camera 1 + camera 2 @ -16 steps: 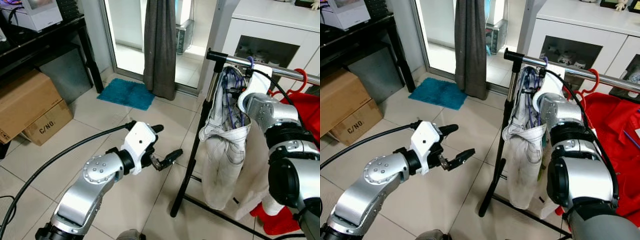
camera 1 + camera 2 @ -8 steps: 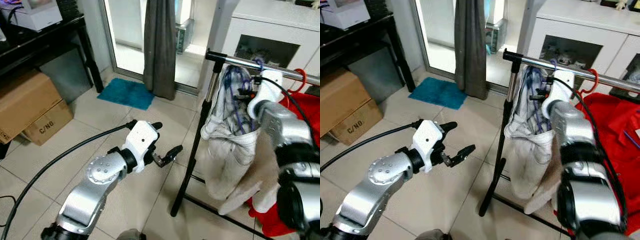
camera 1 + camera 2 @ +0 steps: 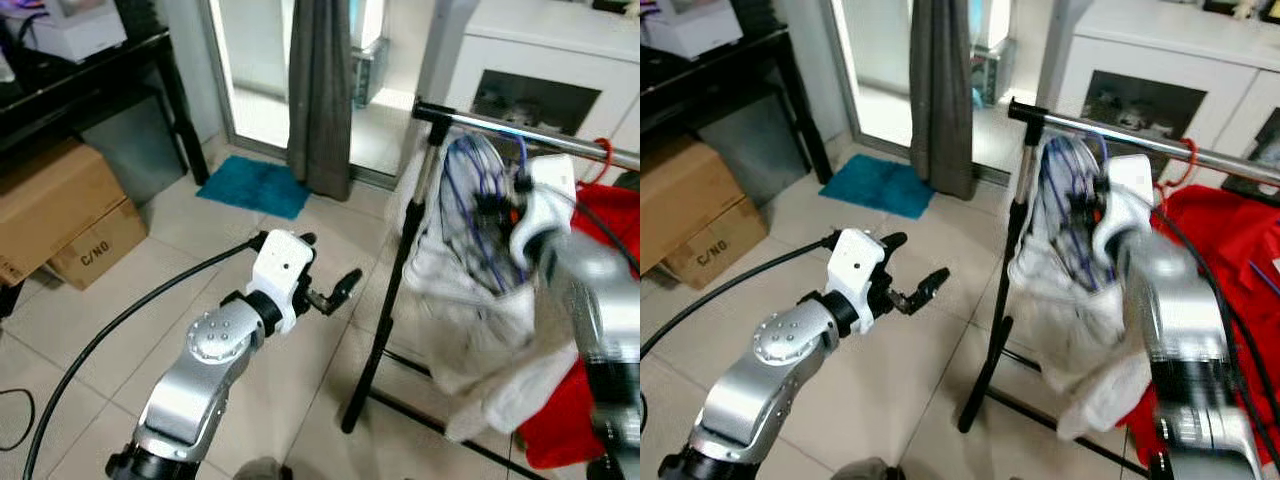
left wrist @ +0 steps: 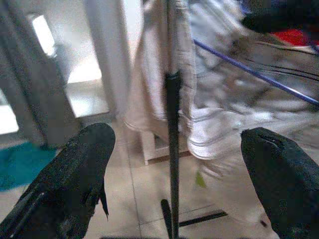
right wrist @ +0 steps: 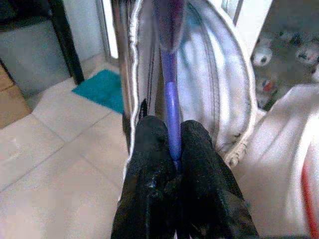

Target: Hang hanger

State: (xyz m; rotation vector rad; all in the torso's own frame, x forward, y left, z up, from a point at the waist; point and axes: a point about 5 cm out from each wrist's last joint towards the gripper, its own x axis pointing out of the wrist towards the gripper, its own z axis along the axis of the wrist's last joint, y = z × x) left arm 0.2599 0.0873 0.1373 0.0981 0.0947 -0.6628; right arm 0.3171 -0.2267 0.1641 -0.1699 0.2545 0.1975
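A purple wire hanger [image 3: 468, 196] carries a white garment [image 3: 470, 320] just below the metal rail [image 3: 478, 122] of a clothes rack. My right gripper [image 5: 172, 130] is shut on the hanger's wire, close under the rail; the arm is blurred. I cannot tell whether the hanger's hook sits over the rail. My left gripper [image 3: 330, 264] is open over the floor, left of the rack's black post [image 4: 172, 149], with nothing between its fingers.
A red garment [image 3: 1215, 225] and a red hanger [image 3: 601, 152] hang further right on the rail. A white cabinet [image 3: 545, 55] stands behind the rack. A grey curtain [image 3: 320, 90], a blue mat [image 3: 255, 186], cardboard boxes [image 3: 55, 205] and a black table [image 3: 95, 72] lie to the left.
My right arm has moved with the hanger, and the white garment has swung out with it. The left gripper shifted slightly and stays open.
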